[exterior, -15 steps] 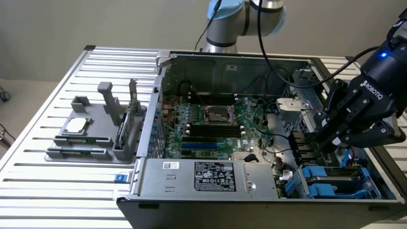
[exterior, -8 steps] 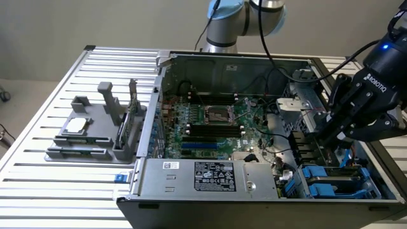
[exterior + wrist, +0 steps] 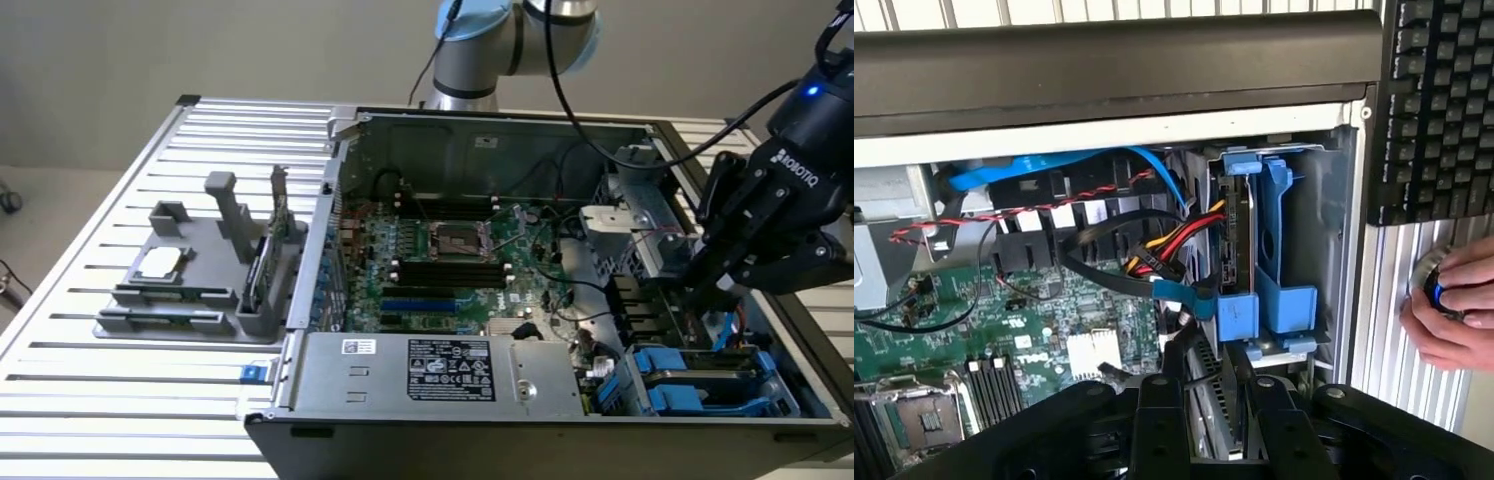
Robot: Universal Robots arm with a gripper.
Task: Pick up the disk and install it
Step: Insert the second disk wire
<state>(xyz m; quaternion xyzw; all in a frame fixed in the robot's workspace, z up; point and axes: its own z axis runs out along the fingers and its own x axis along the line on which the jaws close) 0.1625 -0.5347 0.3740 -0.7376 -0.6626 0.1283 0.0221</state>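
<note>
The hand [image 3: 1209,420] is part open and empty over the open computer case [image 3: 534,125], and the disk sits in the blue drive bay [image 3: 1272,255].

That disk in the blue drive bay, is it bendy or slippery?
Probably stiff: the disk looks like a straight, flat slab in the blue drive bay. Likely heavy for its size, since it seems to be metal. Its uneven edge probably resists slipping.
</note>
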